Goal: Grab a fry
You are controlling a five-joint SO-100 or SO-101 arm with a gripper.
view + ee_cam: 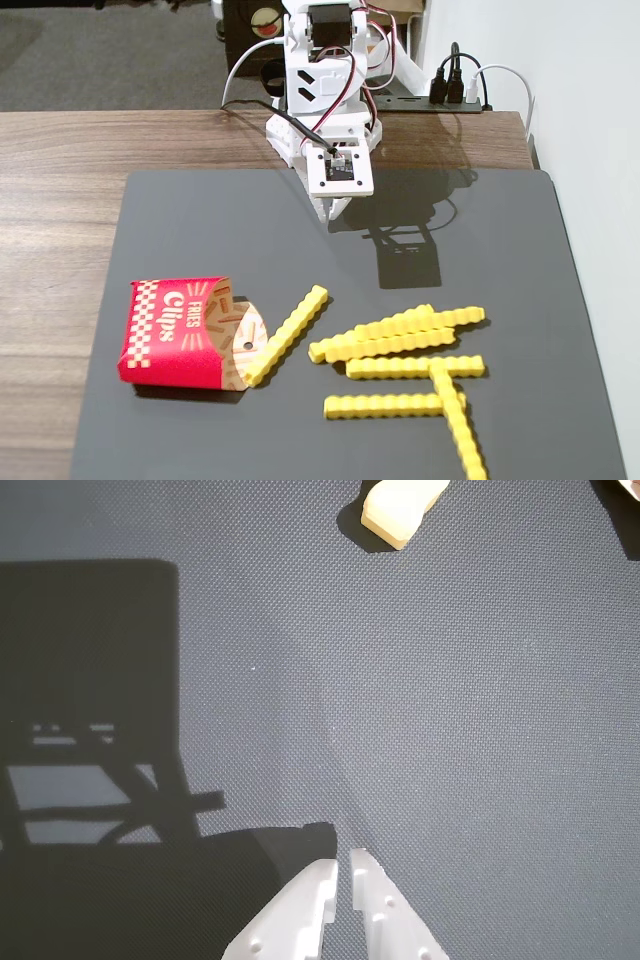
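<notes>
My gripper (343, 872) is nearly closed, empty, far from fry (287, 334); descending without opening would just shove it.

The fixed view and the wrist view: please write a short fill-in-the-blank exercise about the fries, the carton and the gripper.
1. The red carton lies on its ____ on the dark mat.
2. One fry rests with its lower end at the carton's ____.
3. The gripper is nearly shut and holds ____.
4. In the fixed view, the other fries lie to the ____ of the carton.

Missing words: side; mouth; nothing; right
</notes>
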